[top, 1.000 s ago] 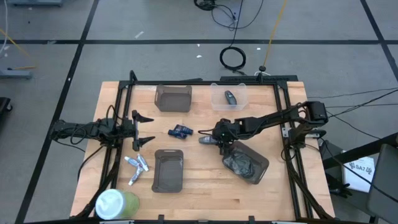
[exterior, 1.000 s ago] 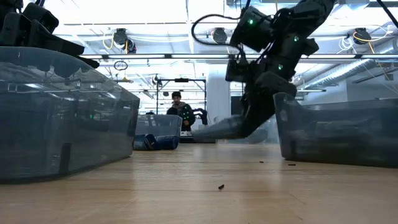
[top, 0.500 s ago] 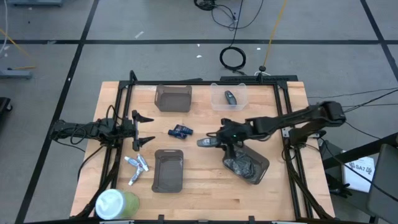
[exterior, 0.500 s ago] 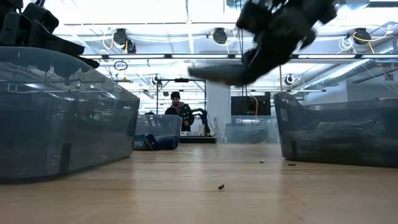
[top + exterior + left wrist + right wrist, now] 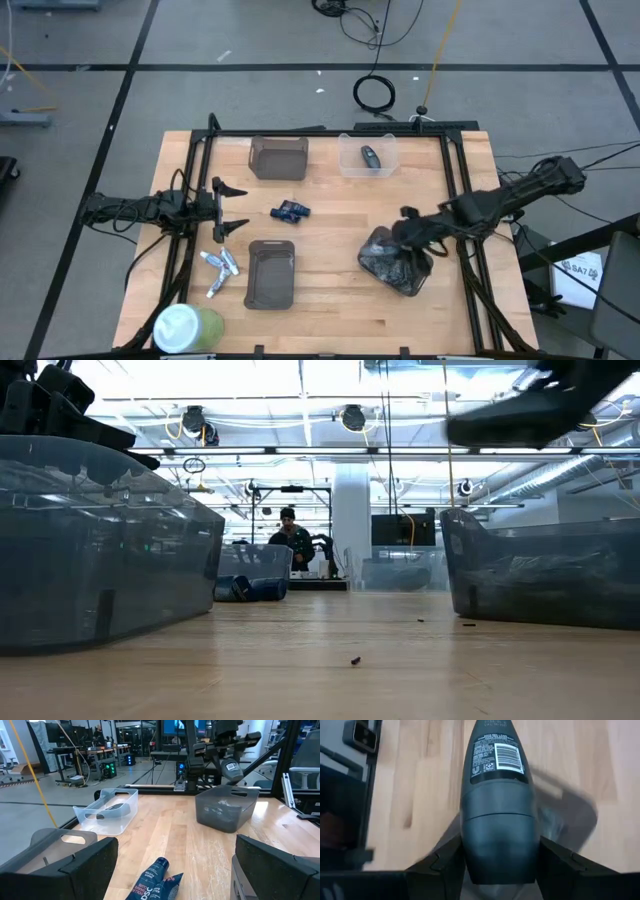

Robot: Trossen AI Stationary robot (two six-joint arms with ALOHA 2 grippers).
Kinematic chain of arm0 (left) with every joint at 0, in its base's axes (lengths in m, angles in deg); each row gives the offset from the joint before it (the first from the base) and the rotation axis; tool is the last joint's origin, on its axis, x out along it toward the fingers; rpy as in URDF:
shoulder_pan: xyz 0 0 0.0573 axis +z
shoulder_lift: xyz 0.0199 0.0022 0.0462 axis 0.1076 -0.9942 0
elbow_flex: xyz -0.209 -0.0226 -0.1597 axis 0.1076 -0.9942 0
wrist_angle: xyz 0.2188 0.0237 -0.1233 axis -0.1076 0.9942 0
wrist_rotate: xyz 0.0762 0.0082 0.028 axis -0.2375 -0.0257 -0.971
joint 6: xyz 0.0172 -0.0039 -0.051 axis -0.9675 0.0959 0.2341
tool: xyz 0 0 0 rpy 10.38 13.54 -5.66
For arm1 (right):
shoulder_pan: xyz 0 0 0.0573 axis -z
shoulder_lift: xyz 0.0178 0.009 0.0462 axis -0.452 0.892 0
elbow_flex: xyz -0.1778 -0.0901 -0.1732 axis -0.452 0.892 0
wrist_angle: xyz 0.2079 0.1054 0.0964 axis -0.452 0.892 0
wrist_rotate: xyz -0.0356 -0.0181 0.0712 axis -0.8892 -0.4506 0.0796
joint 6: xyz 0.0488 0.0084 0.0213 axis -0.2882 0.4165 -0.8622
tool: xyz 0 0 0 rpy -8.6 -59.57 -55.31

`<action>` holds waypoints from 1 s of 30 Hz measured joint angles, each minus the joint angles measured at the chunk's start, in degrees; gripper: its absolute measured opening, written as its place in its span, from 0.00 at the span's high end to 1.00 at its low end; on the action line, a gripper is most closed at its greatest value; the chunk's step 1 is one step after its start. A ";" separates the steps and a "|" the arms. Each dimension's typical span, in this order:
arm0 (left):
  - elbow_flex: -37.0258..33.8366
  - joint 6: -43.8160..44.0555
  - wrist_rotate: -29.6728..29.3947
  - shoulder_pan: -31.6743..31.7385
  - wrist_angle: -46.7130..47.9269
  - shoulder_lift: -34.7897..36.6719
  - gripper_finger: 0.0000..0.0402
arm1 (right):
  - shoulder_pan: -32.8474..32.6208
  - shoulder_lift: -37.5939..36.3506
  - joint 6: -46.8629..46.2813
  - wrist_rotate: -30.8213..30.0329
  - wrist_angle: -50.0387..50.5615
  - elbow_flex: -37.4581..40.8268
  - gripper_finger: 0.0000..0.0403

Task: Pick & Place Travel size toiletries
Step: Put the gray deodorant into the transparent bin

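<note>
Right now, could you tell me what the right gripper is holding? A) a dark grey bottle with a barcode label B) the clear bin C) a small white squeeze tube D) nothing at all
A: in the right wrist view the right gripper is closed around a dark grey bottle whose white barcode label faces the camera, and in the high view it hangs over the dark tray at the table's right.

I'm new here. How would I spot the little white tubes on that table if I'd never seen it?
Start at the wooden table and find the big green-and-white bottle at its near left corner. Just beyond it, left of the dark empty tray, lie the small white tubes in a loose cluster. They are pale and silvery with bluish marks, unlike the dark blue tubes lying farther back.
</note>
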 joint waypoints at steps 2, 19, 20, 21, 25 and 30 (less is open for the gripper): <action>0.00 0.00 0.02 0.00 0.00 0.00 0.02 | -1.72 -1.72 -4.77 -1.50 4.11 0.00 0.54; 0.02 0.00 0.02 0.00 0.00 0.00 0.02 | -4.54 -5.82 -43.95 9.22 46.45 0.02 0.54; 0.01 0.01 0.00 0.00 0.00 0.02 0.02 | -5.07 -5.79 -44.15 11.13 45.23 0.02 0.54; 0.00 0.02 0.00 0.00 0.00 0.02 0.02 | -5.56 -5.63 -44.13 12.61 44.06 0.02 0.54; 0.01 0.00 0.00 0.00 0.00 0.01 0.02 | -7.03 -4.59 -44.77 15.23 40.42 0.02 0.54; 0.02 0.02 0.00 0.00 0.02 0.00 0.02 | -9.29 -2.37 -45.88 15.95 38.08 0.02 0.54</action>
